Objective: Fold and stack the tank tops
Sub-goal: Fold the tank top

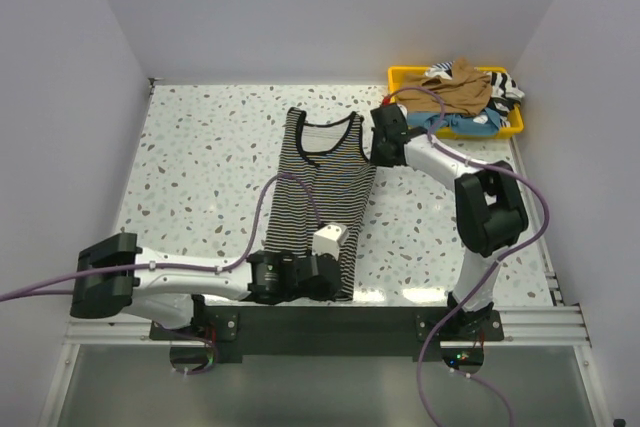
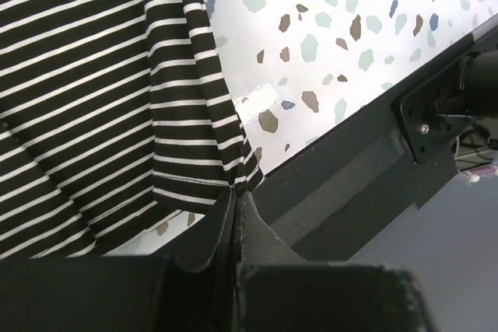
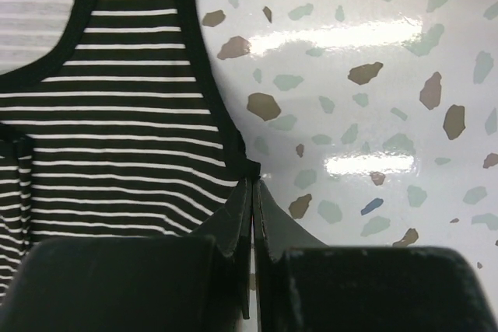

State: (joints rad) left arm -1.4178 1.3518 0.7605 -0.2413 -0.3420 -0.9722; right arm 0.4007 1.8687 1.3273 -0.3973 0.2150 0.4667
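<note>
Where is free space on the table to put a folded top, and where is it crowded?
Free: the bare table left of the striped tank top; a smaller patch between that top and the right arm. Crowded: the yellow tray, heaped with other tops, and the near edge under the left arm.

The left arm (image 1: 190, 277) hides the near hem of the striped tank top (image 1: 325, 182); wrist views crop it.

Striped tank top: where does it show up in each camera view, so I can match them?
Top external: striped tank top lies spread mid-table, straps at the far end.
Left wrist: upper left, its hem corner.
Right wrist: left half, its armhole edge.
Shared landmark: speckled tabletop beside it in all three.
</note>
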